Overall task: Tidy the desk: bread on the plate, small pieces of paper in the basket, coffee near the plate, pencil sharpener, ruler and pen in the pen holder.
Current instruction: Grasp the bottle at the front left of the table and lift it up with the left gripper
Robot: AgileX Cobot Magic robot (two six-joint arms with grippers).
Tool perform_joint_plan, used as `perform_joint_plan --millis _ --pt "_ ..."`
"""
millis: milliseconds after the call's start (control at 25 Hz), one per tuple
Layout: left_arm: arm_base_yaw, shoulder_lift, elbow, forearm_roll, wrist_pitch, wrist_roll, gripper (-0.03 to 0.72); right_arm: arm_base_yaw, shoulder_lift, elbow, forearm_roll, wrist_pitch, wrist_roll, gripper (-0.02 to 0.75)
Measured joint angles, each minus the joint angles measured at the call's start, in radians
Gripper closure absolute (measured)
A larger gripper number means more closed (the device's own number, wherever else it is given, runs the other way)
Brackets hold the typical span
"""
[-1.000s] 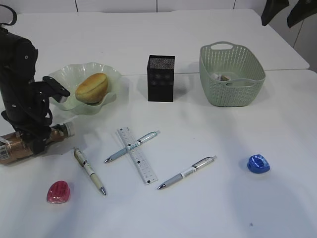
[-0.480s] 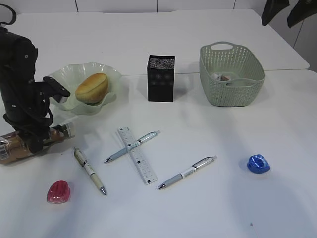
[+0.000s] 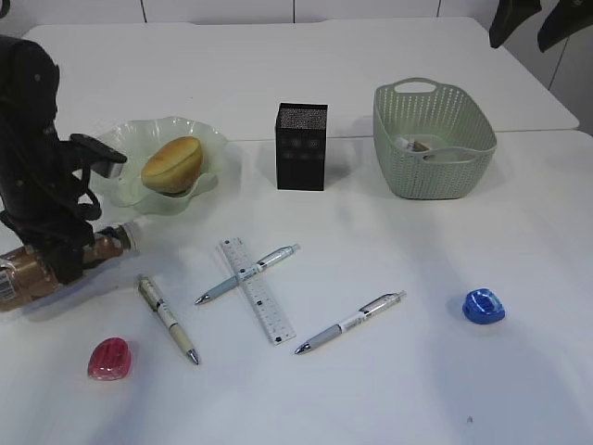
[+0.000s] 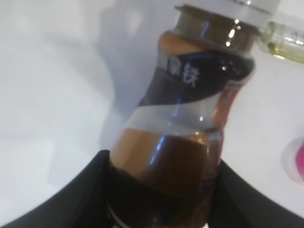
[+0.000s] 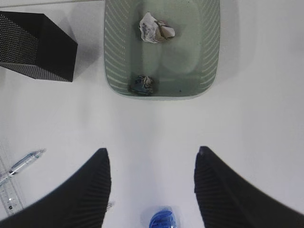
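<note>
My left gripper (image 3: 63, 261) is shut on the coffee (image 3: 26, 276), a brown bottle lying at the desk's left edge; the left wrist view shows its body (image 4: 190, 109) wedged between both jaws. The bread (image 3: 171, 164) sits on the plate (image 3: 211, 141). The ruler (image 3: 258, 289) lies flat under one pen (image 3: 247, 273), with two more pens (image 3: 350, 322) (image 3: 168, 318) beside it. A blue pencil sharpener (image 3: 484, 305) is on the right and a red one (image 3: 109, 359) at front left. My right gripper (image 5: 152, 156) hangs open high above the blue sharpener (image 5: 163, 219).
The black mesh pen holder (image 3: 301, 146) stands at centre back. The green basket (image 3: 433, 139) at back right holds crumpled paper (image 5: 156, 27) and a darker scrap (image 5: 142, 84). The desk (image 3: 417, 389) is bare white at front right.
The left jaws have closed in on the coffee bottle. The left arm has risen slightly and the bottle's cap end has lifted a little. The right arm has not moved.
</note>
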Motion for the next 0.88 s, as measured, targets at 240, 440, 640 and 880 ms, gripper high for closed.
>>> perform_joint_plan --millis 240,440,640,880 --pt "0.000 -0.033 -0.060 -0.027 0.098 -0.041 0.314 0.000 0.000 0.000 0.000 -0.002 0.000 0.291" --pt "0.000 -0.074 -0.132 -0.079 0.107 -0.098 0.314 0.000 0.000 0.000 0.000 -0.002 0.000 0.290" --pt "0.000 -0.151 -0.156 -0.086 0.115 -0.136 0.314 0.000 0.000 0.000 0.000 -0.002 0.000 0.290" --pt "0.002 -0.306 -0.156 -0.139 0.105 -0.152 0.314 0.000 0.000 0.000 0.000 -0.002 0.000 0.290"
